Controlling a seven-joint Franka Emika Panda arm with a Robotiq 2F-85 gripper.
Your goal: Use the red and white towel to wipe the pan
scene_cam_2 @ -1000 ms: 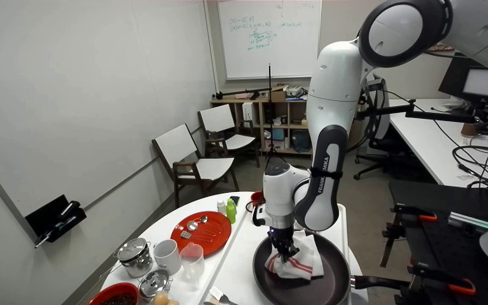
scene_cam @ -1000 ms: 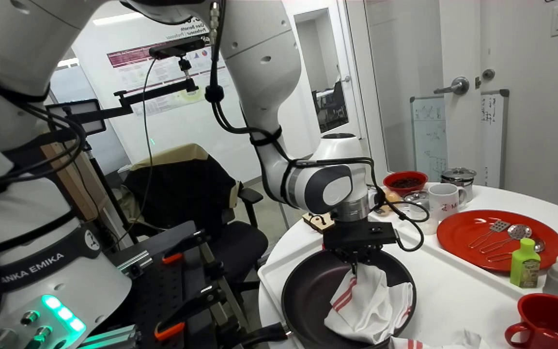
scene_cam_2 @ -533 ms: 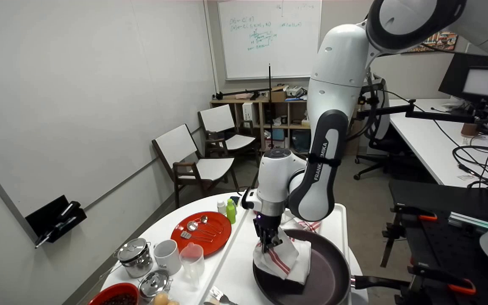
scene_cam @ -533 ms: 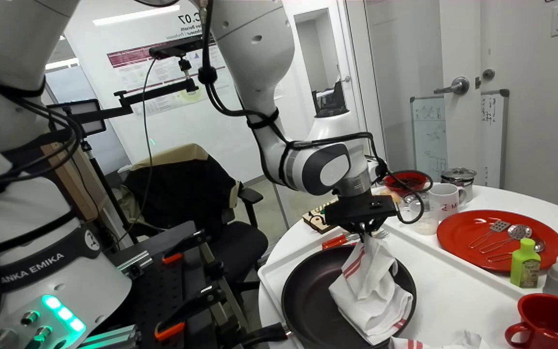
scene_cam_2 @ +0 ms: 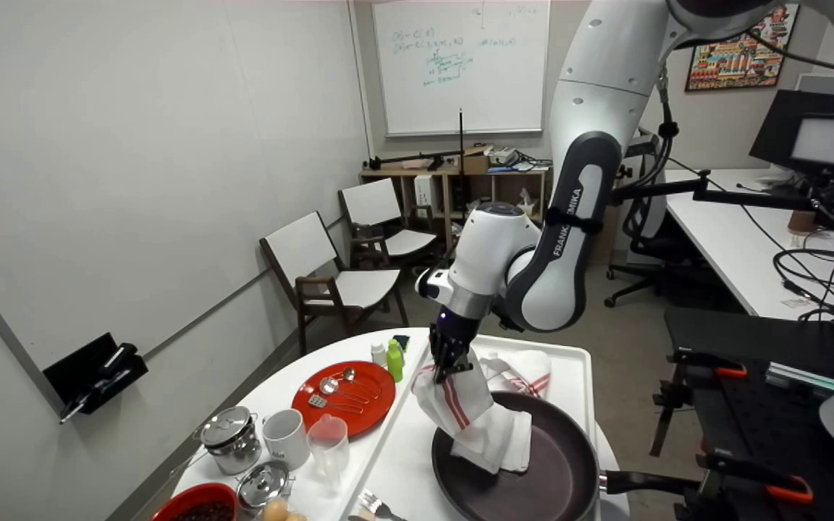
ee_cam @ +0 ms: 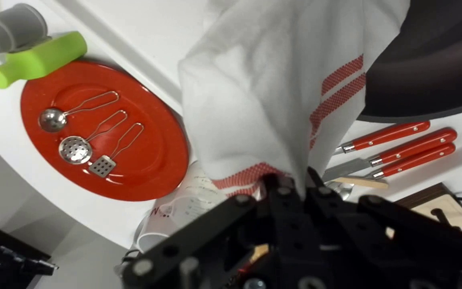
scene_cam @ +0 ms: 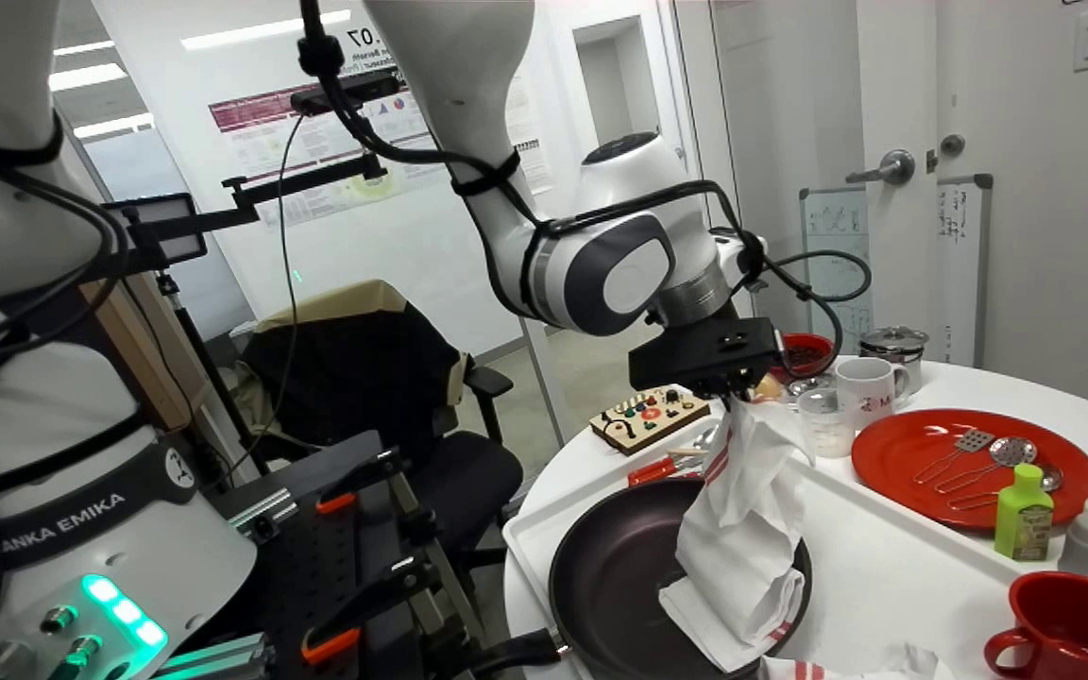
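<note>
My gripper [scene_cam: 739, 395] is shut on an upper corner of the red and white towel [scene_cam: 742, 519], above the pan's edge. White cloth with red stripes hangs down from the fingers, and its lower folds rest inside the black pan [scene_cam: 615, 576]. In an exterior view the towel [scene_cam_2: 453, 398] hangs from the gripper down into the pan. From the wrist, the towel [ee_cam: 247, 96] runs up between the two fingertips of the gripper [ee_cam: 299, 178], with part of the dark pan [ee_cam: 435, 68] to its right. Cloth hides part of the pan's inside.
A red plate [scene_cam_2: 348, 416] with metal utensils stands beside the white tray [scene_cam: 870, 557] under the pan. Red-handled knives [ee_cam: 403, 152] lie near the rim. Another red-striped cloth [scene_cam_2: 536, 367] is on the tray. A mug [scene_cam: 860, 387] and red cup [scene_cam: 1078, 623] stand around.
My gripper has risen out of the pan and tilted, drawing the towel up with it. The towel was bunched in the pan and now hangs stretched, its lower end in the pan.
</note>
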